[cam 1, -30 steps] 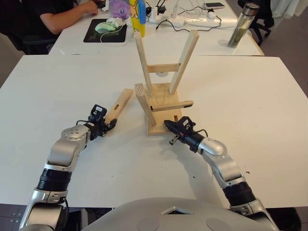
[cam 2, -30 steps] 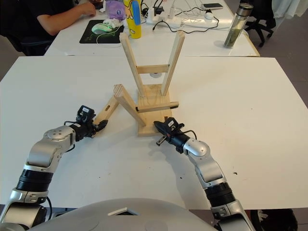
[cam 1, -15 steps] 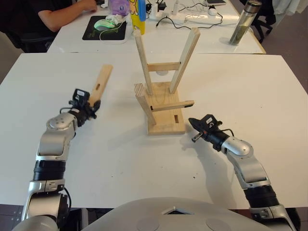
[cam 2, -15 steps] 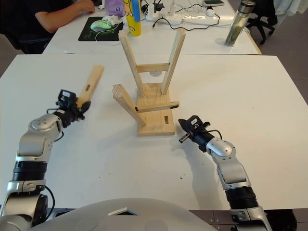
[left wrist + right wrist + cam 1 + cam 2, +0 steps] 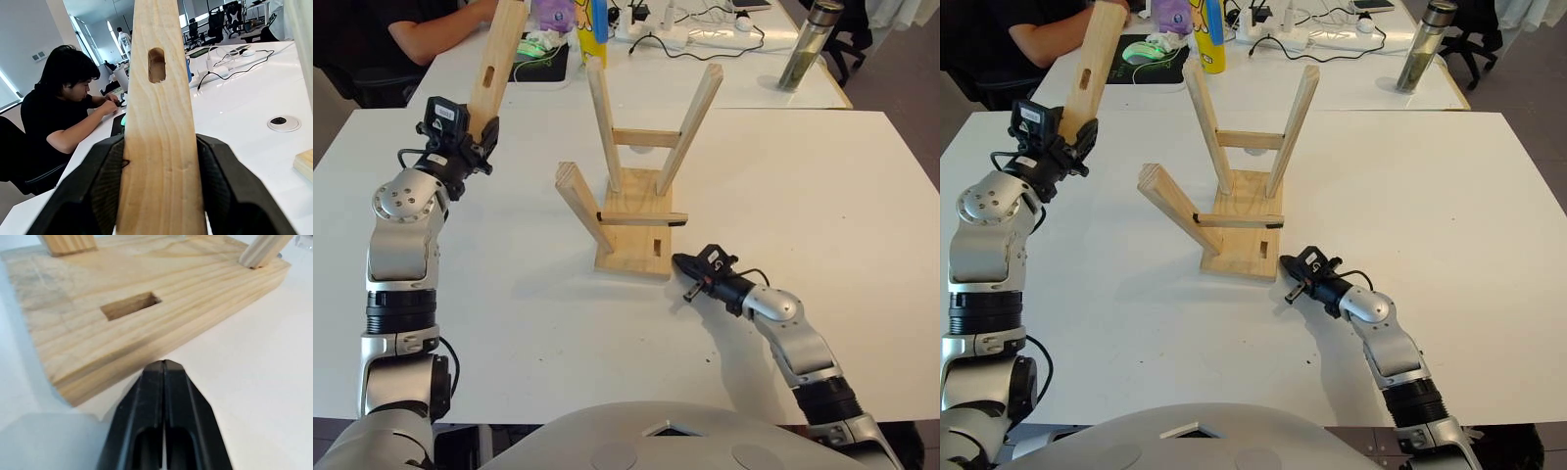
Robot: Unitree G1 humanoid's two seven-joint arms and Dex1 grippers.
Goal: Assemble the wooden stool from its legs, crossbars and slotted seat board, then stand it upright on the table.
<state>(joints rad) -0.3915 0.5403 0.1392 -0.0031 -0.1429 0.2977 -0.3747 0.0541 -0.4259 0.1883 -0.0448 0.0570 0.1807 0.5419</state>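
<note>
The stool lies upside down on the white table, its seat board (image 5: 628,257) flat. Two upright legs (image 5: 604,127) are joined by a crossbar (image 5: 644,138). A third leg (image 5: 582,208) leans out to the left, with a second crossbar (image 5: 641,217) running from it. One slot (image 5: 129,306) in the board is empty. My left gripper (image 5: 478,135) is raised at the far left, shut on the fourth leg (image 5: 159,122), which points up and has a slot hole (image 5: 156,64). My right gripper (image 5: 164,364) is shut and empty, low on the table, its tip at the board's near right corner.
A second table behind holds a clear bottle (image 5: 811,37), a yellow bottle (image 5: 599,27), cables, and a mouse pad (image 5: 540,61) with a person seated by it. Bare white tabletop (image 5: 803,196) stretches to the right and in front of the stool.
My left arm has lifted the leg off the table, up and to the far left. The right gripper pulled away, then returned to the board's corner. The stool has turned slightly.
</note>
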